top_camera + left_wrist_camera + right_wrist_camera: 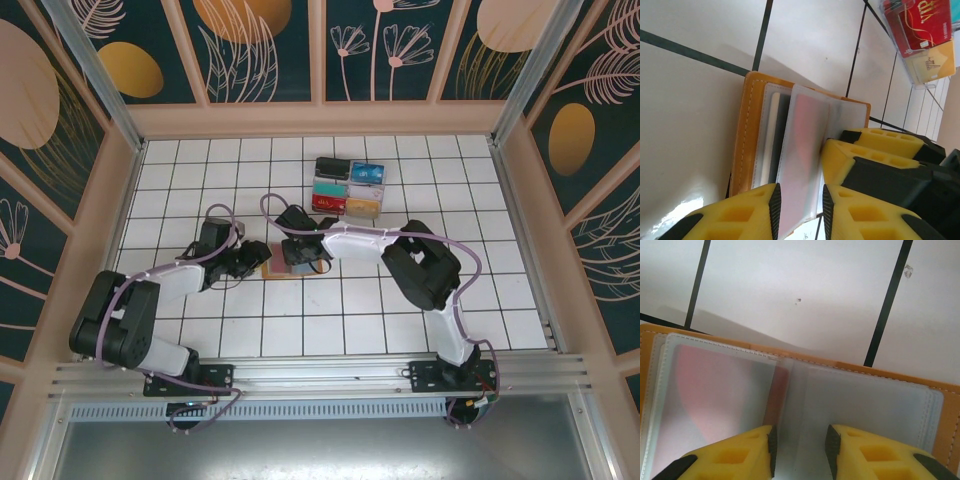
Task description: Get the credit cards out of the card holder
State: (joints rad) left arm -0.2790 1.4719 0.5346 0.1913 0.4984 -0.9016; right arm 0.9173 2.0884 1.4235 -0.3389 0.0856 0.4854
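The tan-orange card holder point(274, 266) lies open on the white tiles between my two grippers. In the left wrist view its leather edge point(742, 145) frames frosted plastic sleeves, and one sleeve holds a pink card point(805, 130). My left gripper point(799, 212) is open, its pads on either side of that raised sleeve without pinching it. The right wrist view shows the pink card point(715, 390) and a red sliver point(780, 390) behind the sleeves. My right gripper point(800, 450) is open and pressed low over the sleeves near the fold. Its yellow fingers point(845, 160) sit close beside the left gripper.
A clear tray point(347, 185) with black, blue, red and gold card stacks stands about a tile behind the holder, to the right; its red stack point(922, 22) and gold stack point(932, 62) are visible in the left wrist view. Low walls ring the tiled floor.
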